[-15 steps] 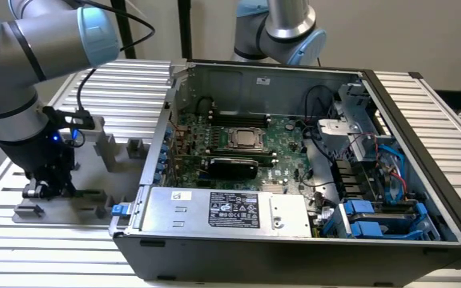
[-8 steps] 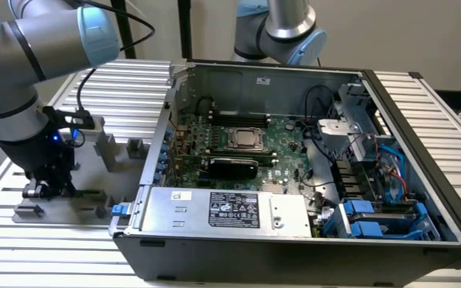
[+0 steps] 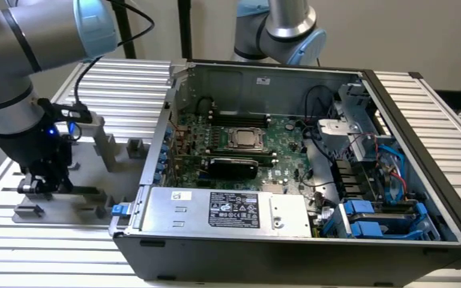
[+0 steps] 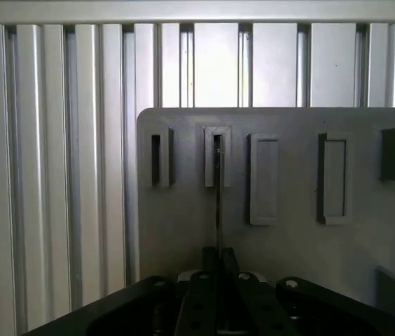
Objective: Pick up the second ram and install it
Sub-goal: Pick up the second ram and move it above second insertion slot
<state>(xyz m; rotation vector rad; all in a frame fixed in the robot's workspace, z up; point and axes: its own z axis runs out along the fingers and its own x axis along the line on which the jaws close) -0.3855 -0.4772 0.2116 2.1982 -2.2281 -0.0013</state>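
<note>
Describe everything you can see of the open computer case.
The computer case is dark metal, on its side, panel off, resting on the slatted table. Inside: a green motherboard with a silver CPU socket, black memory slots beyond it, a silver labelled power supply at the near wall, blue drive brackets at the exterior view's right.

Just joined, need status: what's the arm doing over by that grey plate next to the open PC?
The arm's gripper is down over the flat grey slotted fixture plate, which sits on the ribbed aluminium table beside the open black computer case. It is lined up on the second ram, a thin stick seen edge-on, running from a holder slot to the gripper. The ram is not yet at the green motherboard.
</note>
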